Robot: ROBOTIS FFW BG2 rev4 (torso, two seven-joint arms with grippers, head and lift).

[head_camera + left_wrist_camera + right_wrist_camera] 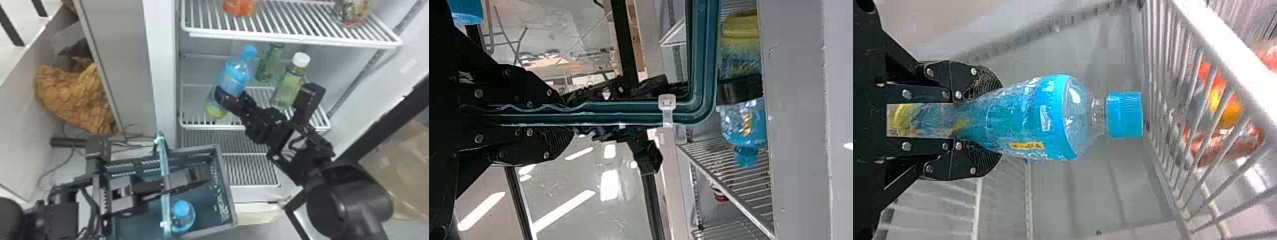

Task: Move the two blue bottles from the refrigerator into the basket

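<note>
Blue bottle (182, 215) sits in basket (227, 185), lower left; right end effector (995, 121) grips its twin (237, 78), upper centre; left one (566, 115) clasps handle (163, 156).

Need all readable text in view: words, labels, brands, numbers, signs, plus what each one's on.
Nothing reads clearly enough to quote.
Upper blue bottle: white marks and a small yellow patch with dark marks on the label, too small to read.
White-capped bottle: nothing legible.
Orange container, top shelf: nothing legible.
Patterned container, same shelf: nothing legible.
</note>
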